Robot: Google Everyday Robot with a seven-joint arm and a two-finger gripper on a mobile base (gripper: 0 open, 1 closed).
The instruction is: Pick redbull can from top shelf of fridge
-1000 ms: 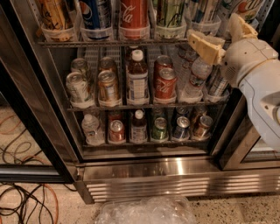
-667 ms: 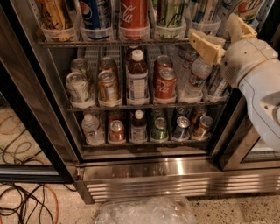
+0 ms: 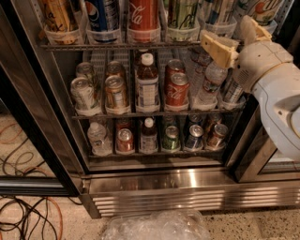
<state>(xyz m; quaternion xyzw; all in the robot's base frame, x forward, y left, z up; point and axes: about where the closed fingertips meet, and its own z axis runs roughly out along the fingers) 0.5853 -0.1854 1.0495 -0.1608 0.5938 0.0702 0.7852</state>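
Handling first: the redbull can (image 3: 214,10) is a slim aluminium cylinder, so I judge it light, smooth-skinned, probably slick if chilled, and easy to dent under a hard squeeze. A hold across its body just above the cup looks safest. In the camera view it stands on the top shelf (image 3: 117,46) of the fridge (image 3: 187,180), second lane from the right, with only its lower blue-and-silver body showing. It sits between the green-and-white striped can (image 3: 183,11) and a pale can with orange marks (image 3: 260,7). Each top-shelf can sits in a translucent plastic cup (image 3: 143,35); further left are a Coca-Cola can (image 3: 143,11), a Pepsi can (image 3: 103,14) and a yellowish can (image 3: 58,14). The gripper (image 3: 219,48) hangs just below and in front of the redbull can's lane, at about rail height; it is partly open. The middle shelf (image 3: 154,112) carries more cans and bottles in lanes, and the bottom shelf (image 3: 154,152) holds another mixed row.
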